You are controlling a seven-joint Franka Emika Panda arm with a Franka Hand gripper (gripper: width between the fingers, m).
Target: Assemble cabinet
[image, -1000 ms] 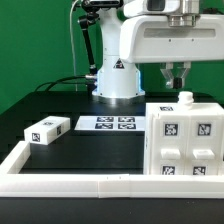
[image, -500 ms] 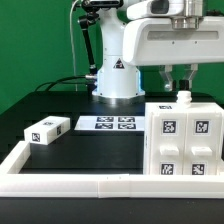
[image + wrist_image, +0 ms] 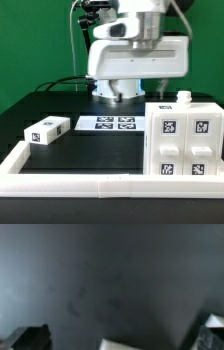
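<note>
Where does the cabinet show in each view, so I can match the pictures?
Exterior view: cabinet low at the exterior view's right, on the table.
Wrist view: not identifiable; white fragments at the edge are too blurred to name.
Shared landmark: the dark table, which fills most of the wrist view.

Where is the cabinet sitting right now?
The cabinet stands on the exterior view's right, beside the marker board, with the white border rail between it and the camera.

cabinet: white boxy body, upright on the desk, exterior view's right, tagged faces, small peg on top.
</note>
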